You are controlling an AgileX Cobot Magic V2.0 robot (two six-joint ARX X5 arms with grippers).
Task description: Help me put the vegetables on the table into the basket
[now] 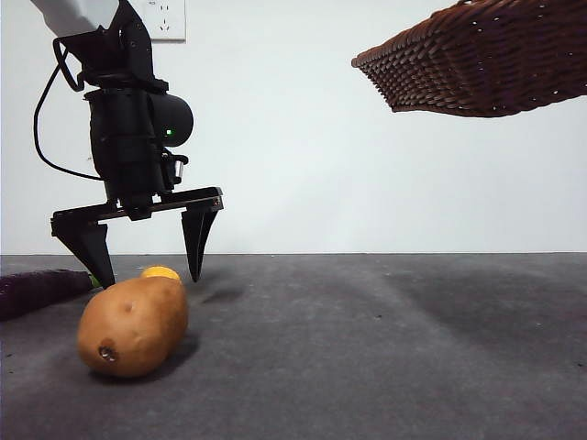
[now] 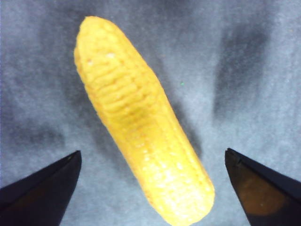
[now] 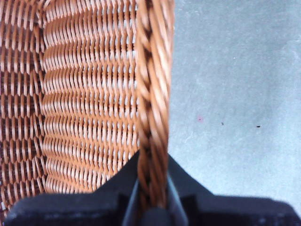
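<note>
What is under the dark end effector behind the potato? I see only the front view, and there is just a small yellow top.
Observer: The left wrist view shows a whole corn cob lying on the table, between the open jaws of the left end effector.
Operator: Is the end effector touching it?
Observer: No, both jaws stand clear of the cob's sides.
Operator: Why does the basket hang in the air?
Observer: The right end effector is clamped on the rim of the basket, holding it up above the table.
</note>
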